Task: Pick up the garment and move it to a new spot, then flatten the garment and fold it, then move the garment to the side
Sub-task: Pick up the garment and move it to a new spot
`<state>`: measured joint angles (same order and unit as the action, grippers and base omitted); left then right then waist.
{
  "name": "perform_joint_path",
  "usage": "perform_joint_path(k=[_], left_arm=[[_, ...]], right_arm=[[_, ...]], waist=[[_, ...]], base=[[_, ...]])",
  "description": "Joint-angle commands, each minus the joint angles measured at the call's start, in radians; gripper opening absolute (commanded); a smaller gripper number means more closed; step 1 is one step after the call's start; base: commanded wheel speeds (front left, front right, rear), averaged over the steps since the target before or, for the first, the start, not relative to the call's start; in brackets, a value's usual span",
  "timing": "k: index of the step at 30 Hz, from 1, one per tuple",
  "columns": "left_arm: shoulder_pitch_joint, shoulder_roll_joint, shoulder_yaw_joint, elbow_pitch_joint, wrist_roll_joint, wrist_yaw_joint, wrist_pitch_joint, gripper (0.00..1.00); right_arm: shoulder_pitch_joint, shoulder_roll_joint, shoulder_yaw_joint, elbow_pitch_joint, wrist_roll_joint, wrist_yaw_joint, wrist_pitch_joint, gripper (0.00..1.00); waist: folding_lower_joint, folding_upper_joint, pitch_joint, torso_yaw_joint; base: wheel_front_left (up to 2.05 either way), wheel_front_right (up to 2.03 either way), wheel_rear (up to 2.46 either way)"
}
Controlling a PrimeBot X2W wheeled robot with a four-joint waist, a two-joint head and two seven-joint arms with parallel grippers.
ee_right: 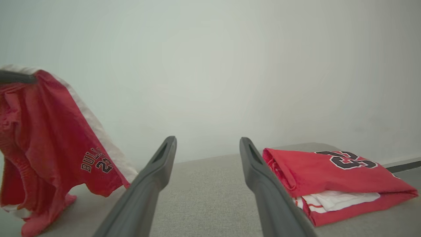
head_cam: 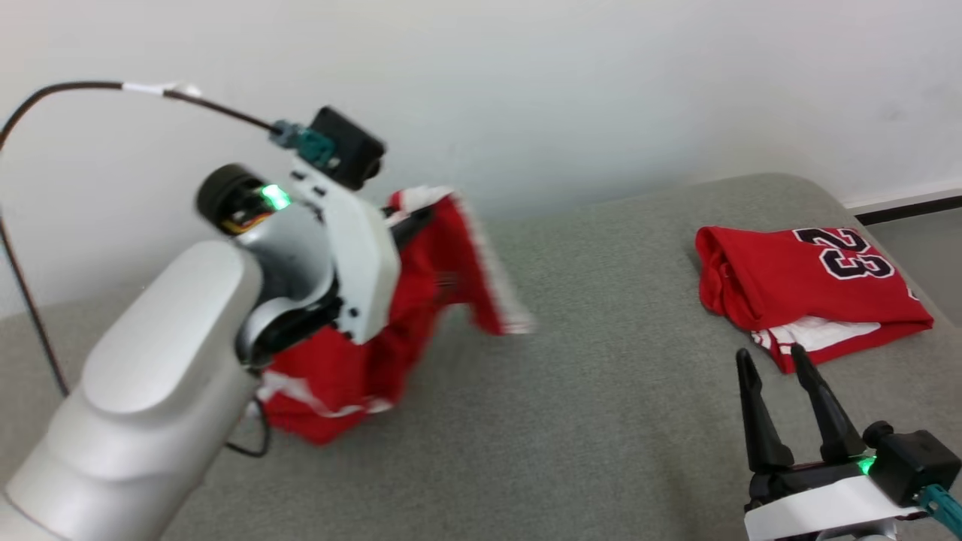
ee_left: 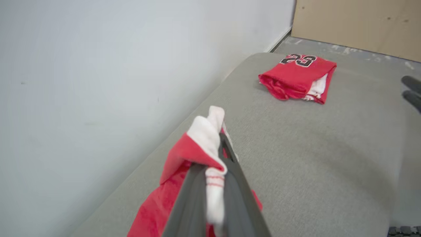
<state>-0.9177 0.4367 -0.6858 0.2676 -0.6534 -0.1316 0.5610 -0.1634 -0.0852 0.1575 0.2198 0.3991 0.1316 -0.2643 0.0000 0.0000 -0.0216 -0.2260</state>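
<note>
The garment [head_cam: 421, 300] is a pair of red shorts with white trim and "BULLS 23" lettering [ee_right: 49, 131]. It hangs crumpled, and its lower end still touches the grey padded surface [head_cam: 586, 421] at the left. My left gripper [ee_left: 222, 141] is shut on the garment's white-edged hem [ee_left: 210, 131]; in the head view its fingers [head_cam: 409, 222] are mostly hidden behind the wrist. My right gripper [head_cam: 770, 357] stands open and empty at the lower right, fingers apart [ee_right: 207, 144], well away from the shorts.
A folded red jersey [head_cam: 797, 278] with a black "23" lies at the right end of the surface [ee_right: 322, 171], just beyond my right fingertips. A white wall runs along the back. A dark cable [head_cam: 22, 285] loops at the far left.
</note>
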Motion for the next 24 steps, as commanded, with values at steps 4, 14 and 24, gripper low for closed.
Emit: perform_joint_path(k=[4, 14, 24], left_arm=[[-0.031, -0.052, 0.003, -0.062, -0.057, 0.002, -0.025, 0.00], [0.212, -0.028, 0.015, -0.052, -0.115, 0.027, -0.145, 0.00], [0.472, 0.020, 0.010, 0.160, -0.008, 0.073, -0.484, 0.00]], right_arm=[[0.012, -0.019, -0.028, -0.008, -0.008, -0.002, 0.001, 1.00], [0.031, -0.038, -0.046, -0.009, -0.017, -0.002, 0.001, 1.00], [0.022, -0.065, -0.030, 0.002, -0.015, -0.002, 0.001, 1.00]], waist=[[0.0000, 0.0000, -0.007, -0.025], [0.0000, 0.0000, 0.027, -0.033], [0.0000, 0.0000, 0.054, 0.018]], base=[[0.00, 0.00, 0.00], [0.00, 0.00, 0.00], [0.00, 0.00, 0.00]])
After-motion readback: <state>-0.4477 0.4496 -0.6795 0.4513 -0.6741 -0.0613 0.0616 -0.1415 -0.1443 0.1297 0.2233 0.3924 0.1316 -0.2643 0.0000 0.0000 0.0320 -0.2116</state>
